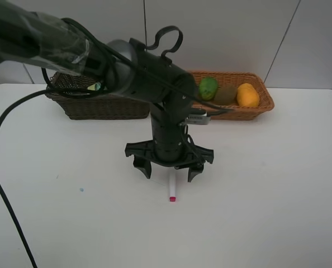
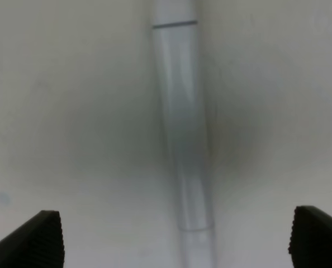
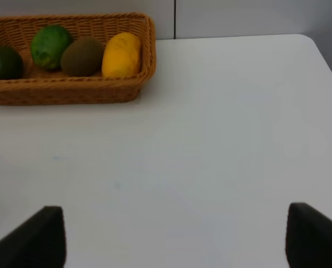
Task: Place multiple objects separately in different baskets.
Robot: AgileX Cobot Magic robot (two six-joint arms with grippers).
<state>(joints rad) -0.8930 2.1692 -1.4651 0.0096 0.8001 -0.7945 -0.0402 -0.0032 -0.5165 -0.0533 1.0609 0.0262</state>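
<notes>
The white-pink marker (image 1: 172, 188) lies on the white table, its pink end toward the front. My left gripper (image 1: 170, 169) hangs open right over it, one finger on each side, not touching. In the left wrist view the marker (image 2: 183, 128) runs between the fingertips (image 2: 34, 240) of the left gripper (image 2: 177, 243). The light tan basket (image 1: 264, 103) holds a green fruit (image 1: 208, 87), the kiwi (image 1: 226, 94) and the mango (image 1: 247, 95). The right wrist view also shows a darker green fruit (image 3: 3, 62) in it. My right gripper (image 3: 177, 240) is open and empty.
The dark brown basket (image 1: 107, 107) stands at the back left, partly hidden by the left arm; a small green-yellow item (image 1: 95, 86) shows inside. The bottles and eraser are hidden. A black cable (image 1: 4, 195) hangs over the table's left side.
</notes>
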